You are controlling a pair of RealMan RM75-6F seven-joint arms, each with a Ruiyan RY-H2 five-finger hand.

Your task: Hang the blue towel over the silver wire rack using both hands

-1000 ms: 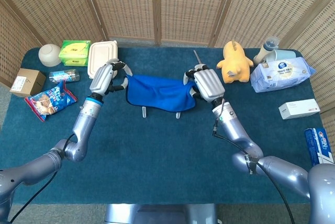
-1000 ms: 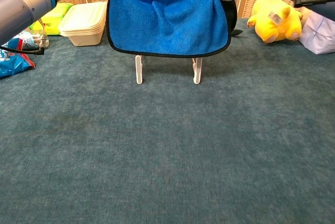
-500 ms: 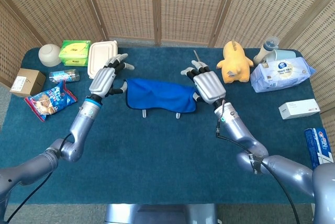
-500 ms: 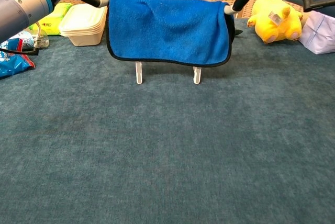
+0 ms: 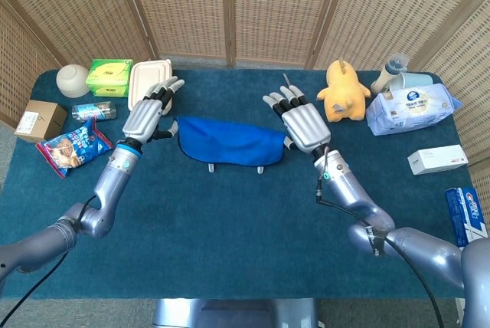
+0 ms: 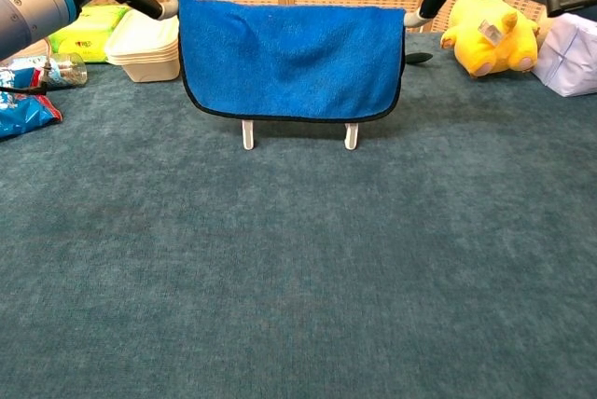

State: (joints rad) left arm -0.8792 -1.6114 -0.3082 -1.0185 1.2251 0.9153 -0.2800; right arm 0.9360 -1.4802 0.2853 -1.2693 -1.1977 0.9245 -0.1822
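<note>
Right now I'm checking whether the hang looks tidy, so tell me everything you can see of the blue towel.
The blue towel looks like soft plush cloth with a thin dark edging. It is draped over the silver wire rack, hiding all but the rack's two pale feet below its hem. The front panel hangs fairly flat with slight folds, its bottom edge clear of the table. It sits mid-table. The left hand and right hand flank its ends with fingers spread, neither gripping it; whether a thumb touches is unclear.

Lab setup: wicker screens (image 5: 230, 6), blue-felt table (image 5: 230, 228).
</note>
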